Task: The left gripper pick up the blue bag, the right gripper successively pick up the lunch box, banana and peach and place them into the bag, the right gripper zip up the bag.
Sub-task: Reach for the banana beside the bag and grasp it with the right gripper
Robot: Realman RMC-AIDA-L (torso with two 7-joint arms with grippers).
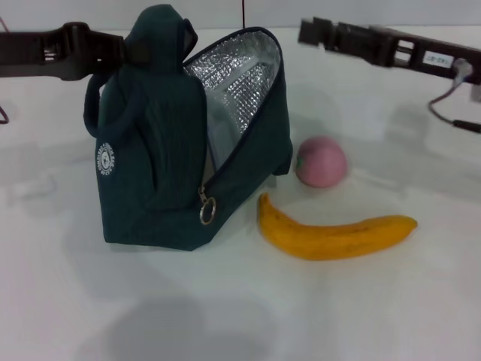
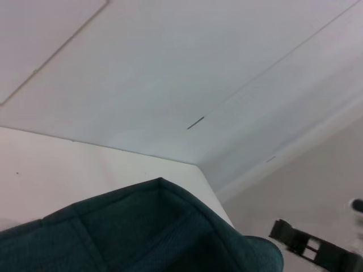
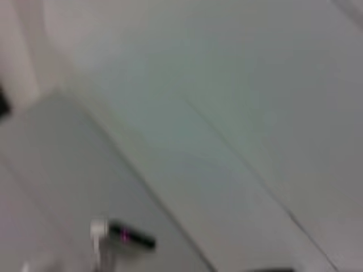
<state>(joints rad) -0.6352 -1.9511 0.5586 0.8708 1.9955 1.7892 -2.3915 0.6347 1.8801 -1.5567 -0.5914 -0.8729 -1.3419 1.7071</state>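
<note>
Teal blue bag (image 1: 161, 162) upright, unzipped, foil lining showing, peach (image 1: 321, 161) just beside it, banana (image 1: 334, 233) lying before the peach

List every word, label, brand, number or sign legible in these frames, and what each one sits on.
None can be read.
Round white logo on the blue bag: print too small to read.
Small white label on the right arm: marks too blurred to read.
The banana, the peach and the table carry no text; the left pincer at the bag's handle shows none either.
</note>
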